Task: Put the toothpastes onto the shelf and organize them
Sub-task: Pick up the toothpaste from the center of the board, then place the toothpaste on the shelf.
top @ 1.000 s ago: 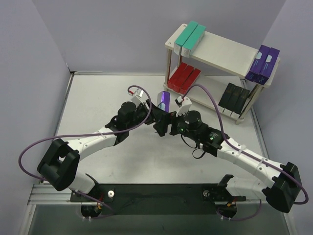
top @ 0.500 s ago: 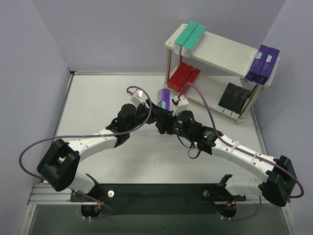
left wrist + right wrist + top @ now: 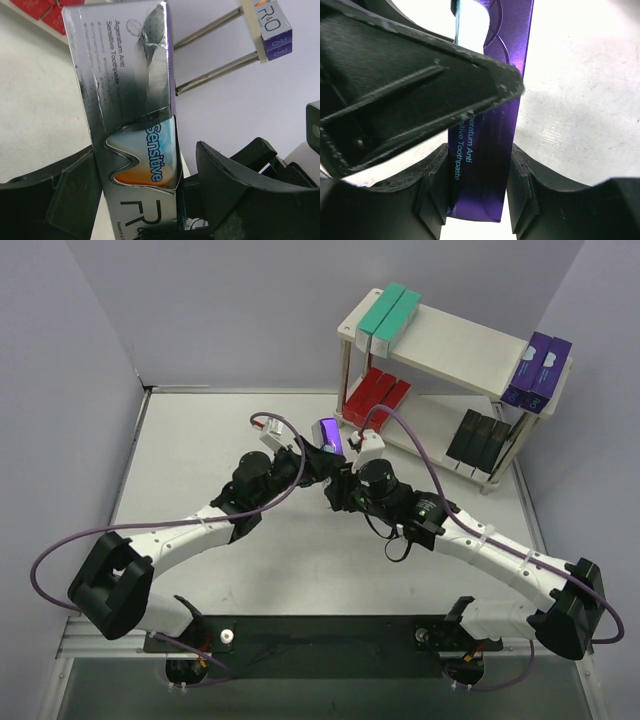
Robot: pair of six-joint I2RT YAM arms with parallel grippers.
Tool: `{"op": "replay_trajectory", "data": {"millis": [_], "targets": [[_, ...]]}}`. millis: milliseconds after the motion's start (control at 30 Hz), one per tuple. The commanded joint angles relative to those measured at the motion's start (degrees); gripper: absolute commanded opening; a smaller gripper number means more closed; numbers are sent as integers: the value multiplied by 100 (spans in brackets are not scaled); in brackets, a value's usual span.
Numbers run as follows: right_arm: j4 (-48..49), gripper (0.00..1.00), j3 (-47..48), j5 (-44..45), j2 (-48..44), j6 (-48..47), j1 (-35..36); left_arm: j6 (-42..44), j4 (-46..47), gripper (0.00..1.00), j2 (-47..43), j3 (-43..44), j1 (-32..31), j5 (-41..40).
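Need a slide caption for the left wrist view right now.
Left gripper open around a silver Sensitive toothpaste carton, shelf legs and two purple cartons beyond.

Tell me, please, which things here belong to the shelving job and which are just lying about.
Job in hand: shelf; teal cartons; red cartons; black cartons; purple cartons; raised purple carton, between left claw and right claw.

Just there: purple cables; black base plate; table.
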Motion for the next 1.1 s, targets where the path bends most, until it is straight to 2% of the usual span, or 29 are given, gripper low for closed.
{"op": "replay_trajectory", "data": {"millis": [0,133,200,333,433,633,767,933,1067], "targets": [[-505,21,660,192,-184,-179,39,697,88,82,-704,122,284,-361],[-1278,20,1292,393,-202,-337,30,1365,-728,84,-1363,236,829,-826],[-1788,20,1749,552,-175,-442,-5,1979,-1028,85,-1811,272,1101,-1256],[-2683,19,2531,904,-96,-635,-198,3567,-1643,90,-2444,281,1261,-2143],[-3211,19,3242,1036,9,-759,-523,4377,-1872,92,-2787,149,1322,-2584],[-4012,19,4561,1229,281,-1083,-1498,5004,-2093,93,-3201,-352,1401,-2867],[-4215,20,5308,1379,589,-1330,-2096,5277,-2005,93,-3122,-747,1428,-2937],[-4347,21,6248,1440,1238,-1444,-2868,5646,-1505,93,-2806,-1152,1437,-2946],[-4373,22,6907,1493,1792,-1532,-3221,5794,-986,93,-2700,-1459,1419,-3034]]}}
